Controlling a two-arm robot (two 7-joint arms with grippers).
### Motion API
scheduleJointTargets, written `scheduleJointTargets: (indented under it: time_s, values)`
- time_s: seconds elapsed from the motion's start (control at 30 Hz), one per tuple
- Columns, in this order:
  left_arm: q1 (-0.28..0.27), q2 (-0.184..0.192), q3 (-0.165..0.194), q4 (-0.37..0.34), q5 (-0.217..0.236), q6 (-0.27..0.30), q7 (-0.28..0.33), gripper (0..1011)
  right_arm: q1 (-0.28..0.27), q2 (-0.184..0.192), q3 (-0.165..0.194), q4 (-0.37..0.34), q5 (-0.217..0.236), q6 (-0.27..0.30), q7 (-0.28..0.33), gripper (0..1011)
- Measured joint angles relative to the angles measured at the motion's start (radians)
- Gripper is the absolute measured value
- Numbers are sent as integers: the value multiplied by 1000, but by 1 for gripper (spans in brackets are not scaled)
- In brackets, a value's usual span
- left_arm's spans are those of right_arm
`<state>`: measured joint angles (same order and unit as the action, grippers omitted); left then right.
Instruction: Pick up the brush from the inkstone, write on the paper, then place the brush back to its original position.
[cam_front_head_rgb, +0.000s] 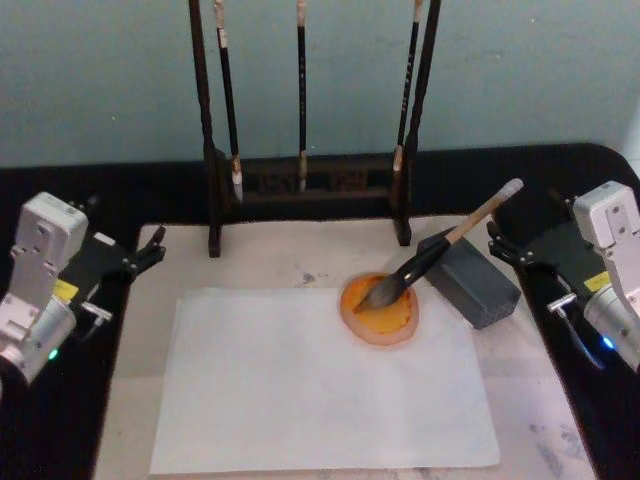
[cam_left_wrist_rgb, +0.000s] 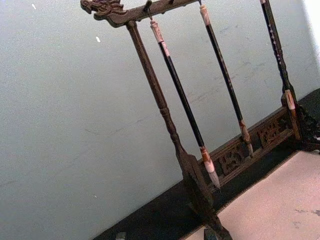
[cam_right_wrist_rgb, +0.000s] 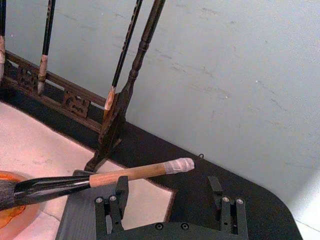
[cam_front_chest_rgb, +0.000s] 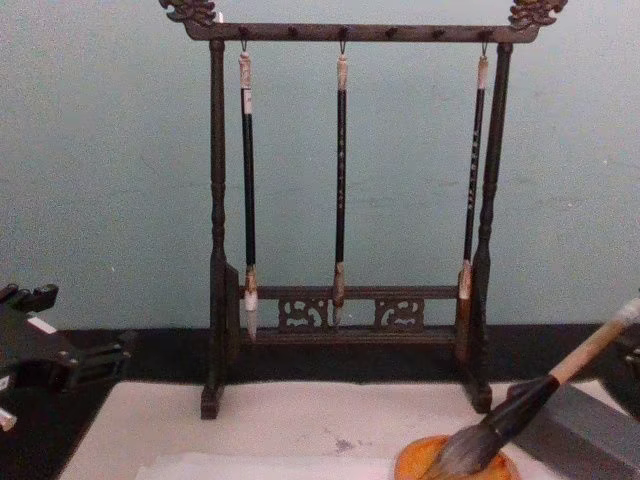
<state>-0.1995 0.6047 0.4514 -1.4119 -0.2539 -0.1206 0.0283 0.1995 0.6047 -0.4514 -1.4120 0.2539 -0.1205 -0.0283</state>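
The brush (cam_front_head_rgb: 440, 250) lies slanted, its grey tuft in an orange dish (cam_front_head_rgb: 385, 322) and its black shaft propped on the dark grey block-shaped inkstone (cam_front_head_rgb: 480, 290). Its white-capped handle end points toward my right gripper (cam_front_head_rgb: 497, 245), which hangs open just right of the inkstone. In the right wrist view the brush (cam_right_wrist_rgb: 125, 175) crosses just ahead of the open right gripper (cam_right_wrist_rgb: 167, 185). The white paper (cam_front_head_rgb: 320, 390) lies flat on the cream mat (cam_front_head_rgb: 260, 260), with the dish over its far edge, right of centre. My left gripper (cam_front_head_rgb: 152, 250) is parked open at the mat's left edge.
A dark wooden rack (cam_front_head_rgb: 300, 185) with three thin hanging brushes stands at the mat's back edge, before a pale blue wall. The black table (cam_front_head_rgb: 60, 440) borders the mat on both sides. From the chest, the rack (cam_front_chest_rgb: 345, 310) stands behind the dish (cam_front_chest_rgb: 505, 468).
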Motion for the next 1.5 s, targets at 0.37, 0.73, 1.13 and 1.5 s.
scheduleJointTargets:
  time_s: [0.37, 0.73, 1.13, 1.5]
  values:
    - [0, 0, 0, 0, 0, 0, 0, 1010, 0, 0, 0, 0, 0, 0, 0, 1000]
    - [0, 0, 0, 0, 0, 0, 0, 1010, 0, 0, 0, 0, 0, 0, 0, 1000]
    - [0, 0, 0, 0, 0, 0, 0, 1010, 0, 0, 0, 0, 0, 0, 0, 1000]
    - [0, 0, 0, 0, 0, 0, 0, 1010, 0, 0, 0, 0, 0, 0, 0, 1000]
